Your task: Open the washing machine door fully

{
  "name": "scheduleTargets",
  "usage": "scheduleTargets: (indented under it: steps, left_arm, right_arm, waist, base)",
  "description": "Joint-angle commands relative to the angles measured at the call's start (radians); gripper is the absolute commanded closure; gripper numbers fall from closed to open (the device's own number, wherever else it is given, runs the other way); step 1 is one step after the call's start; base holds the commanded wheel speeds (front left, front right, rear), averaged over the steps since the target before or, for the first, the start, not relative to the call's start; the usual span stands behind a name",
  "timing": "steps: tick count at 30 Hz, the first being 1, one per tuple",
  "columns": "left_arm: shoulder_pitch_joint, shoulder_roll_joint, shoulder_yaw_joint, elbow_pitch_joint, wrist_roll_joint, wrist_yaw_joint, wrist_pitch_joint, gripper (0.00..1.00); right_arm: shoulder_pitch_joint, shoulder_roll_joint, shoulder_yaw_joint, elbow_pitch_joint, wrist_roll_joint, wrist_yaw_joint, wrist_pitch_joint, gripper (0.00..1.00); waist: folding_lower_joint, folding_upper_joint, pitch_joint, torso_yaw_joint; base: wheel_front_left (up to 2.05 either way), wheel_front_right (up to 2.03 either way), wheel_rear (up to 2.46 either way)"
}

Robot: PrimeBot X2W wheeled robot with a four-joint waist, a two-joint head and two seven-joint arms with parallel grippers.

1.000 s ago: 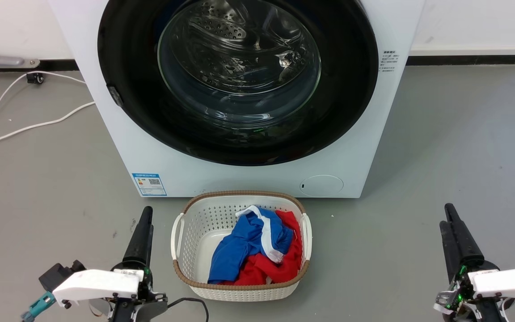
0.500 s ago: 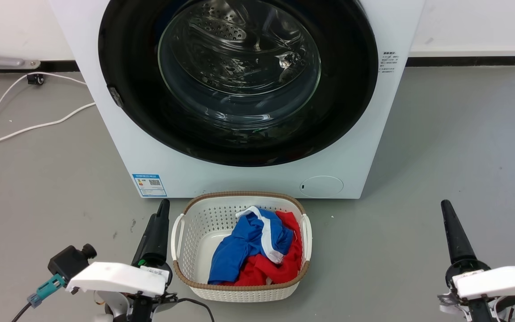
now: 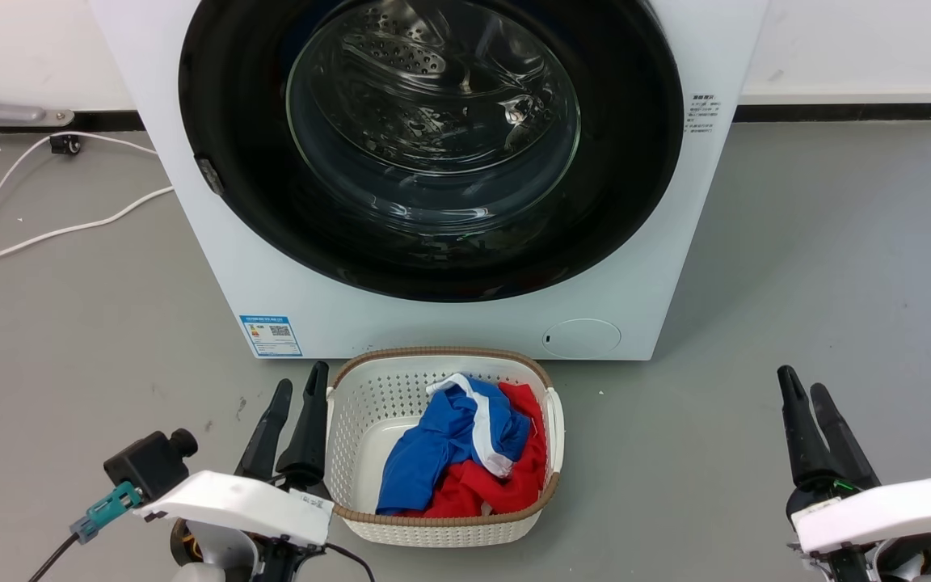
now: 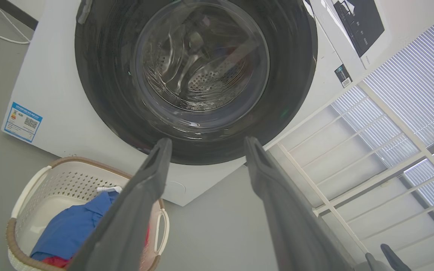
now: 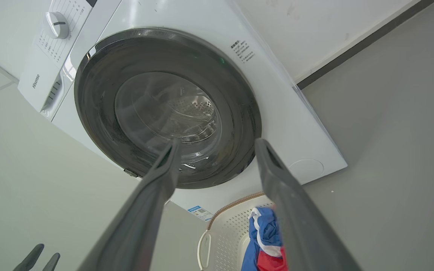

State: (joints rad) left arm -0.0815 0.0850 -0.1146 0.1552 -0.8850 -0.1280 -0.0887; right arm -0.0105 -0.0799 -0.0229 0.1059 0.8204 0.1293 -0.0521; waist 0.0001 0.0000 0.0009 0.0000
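The washing machine (image 3: 465,327) is a white box standing straight ahead. Its round glossy black washing machine door (image 3: 433,137) lies flush against the front, with the steel drum showing through the glass. A small latch (image 3: 208,174) sits on the door's left rim. My left gripper (image 3: 301,380) is open and low, just left of the basket and well short of the door. Over at the lower right, my right gripper (image 3: 801,381) is open above bare floor. In the wrist views the door (image 4: 198,71) (image 5: 164,109) shows beyond each open gripper (image 4: 207,141) (image 5: 217,141), which holds nothing.
A white laundry basket (image 3: 352,404) with blue and red clothes (image 3: 465,453) stands on the grey floor in front of the machine. White cables (image 3: 45,230) trail over the floor at the left. A blue label (image 3: 270,334) is low on the machine's front.
My left gripper has moved right, up to the basket's side. The fingers of both grippers, apart in the earlier frames, still stand apart. The door has not moved.
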Motion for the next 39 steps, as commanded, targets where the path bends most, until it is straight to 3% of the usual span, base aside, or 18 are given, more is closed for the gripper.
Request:
scheduleTargets:
  steps: [1,39]
  left_arm:
    - [-0.023,0.01,-0.005,-0.015,0.045,-0.003,-0.012,0.0]
    - [-0.031,0.036,-0.022,0.028,0.516,0.004,-0.108,0.0]
  right_arm:
    - [-0.001,-0.008,0.002,-0.02,-0.048,0.002,0.003,0.0]
    - [0.05,0.014,-0.008,-0.104,-0.529,0.002,0.01,0.0]
  waist:
    - [-0.0001,0.0,0.0,-0.001]
    - [-0.0001,0.0,0.001,-0.009]
  base:
    - [0.0,0.0,0.0]
    - [0.0,0.0,0.0]
